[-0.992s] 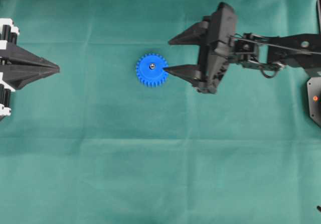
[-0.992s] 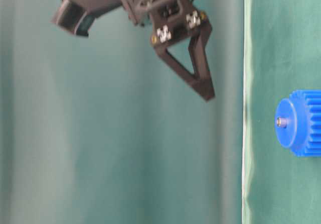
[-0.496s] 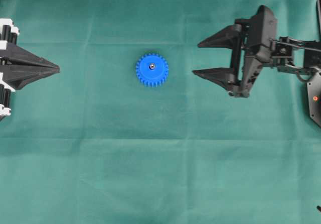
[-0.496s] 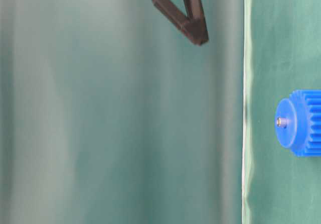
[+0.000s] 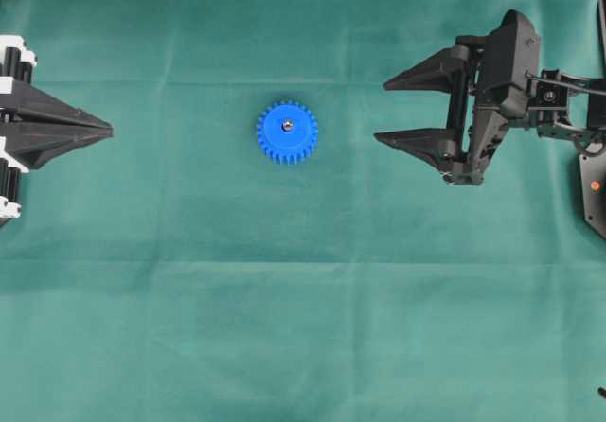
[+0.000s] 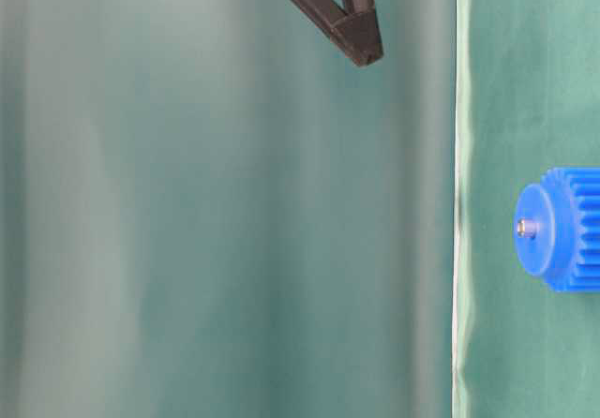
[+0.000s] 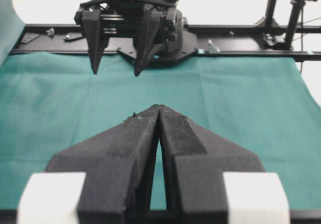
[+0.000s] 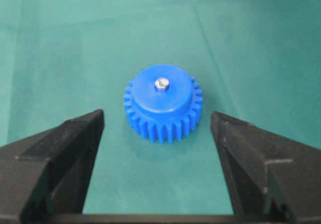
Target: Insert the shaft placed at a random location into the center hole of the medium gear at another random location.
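The blue medium gear (image 5: 287, 131) lies flat on the green cloth, a little left of centre in the overhead view. The silvery shaft (image 5: 287, 125) stands in its center hole, its tip poking out of the raised hub (image 8: 161, 85) (image 6: 527, 228). My right gripper (image 5: 383, 113) hangs open and empty well to the right of the gear, fingers pointing at it. In the right wrist view the gear (image 8: 163, 102) sits ahead of the spread fingers (image 8: 75, 138). My left gripper (image 5: 111, 131) rests shut at the far left edge, tips together (image 7: 159, 108), holding nothing.
Green cloth (image 5: 303, 327) covers the whole table. The right arm's base (image 5: 595, 190) stands at the right edge. In the left wrist view the right gripper (image 7: 116, 73) hangs above the cloth in front of a black rail (image 7: 241, 30).
My right gripper has pulled back to the right, away from the gear, staying open. The gear with the shaft in it and the left gripper have not moved.
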Robot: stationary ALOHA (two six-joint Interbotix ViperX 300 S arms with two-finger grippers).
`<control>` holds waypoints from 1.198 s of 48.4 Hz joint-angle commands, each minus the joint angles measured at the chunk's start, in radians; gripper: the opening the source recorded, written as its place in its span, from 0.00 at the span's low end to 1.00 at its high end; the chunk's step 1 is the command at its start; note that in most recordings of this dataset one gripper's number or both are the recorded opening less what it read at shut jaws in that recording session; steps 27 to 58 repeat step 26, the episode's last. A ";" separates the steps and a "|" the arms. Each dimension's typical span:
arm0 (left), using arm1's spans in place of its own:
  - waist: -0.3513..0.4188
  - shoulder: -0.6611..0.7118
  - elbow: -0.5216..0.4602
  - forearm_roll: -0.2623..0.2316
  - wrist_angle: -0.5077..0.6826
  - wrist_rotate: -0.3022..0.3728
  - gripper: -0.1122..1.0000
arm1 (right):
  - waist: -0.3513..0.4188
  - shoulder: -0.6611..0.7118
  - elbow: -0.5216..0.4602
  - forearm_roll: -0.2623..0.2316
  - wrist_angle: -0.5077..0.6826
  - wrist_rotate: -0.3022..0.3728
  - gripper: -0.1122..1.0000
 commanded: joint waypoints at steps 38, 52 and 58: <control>0.002 0.006 -0.021 0.002 -0.006 0.000 0.10 | 0.002 -0.011 -0.012 0.002 0.006 0.006 0.88; 0.002 0.006 -0.021 0.002 -0.006 0.000 0.10 | 0.002 -0.011 -0.012 0.002 0.006 0.006 0.88; 0.002 0.006 -0.021 0.002 -0.006 0.000 0.10 | 0.002 -0.011 -0.012 0.002 0.006 0.006 0.88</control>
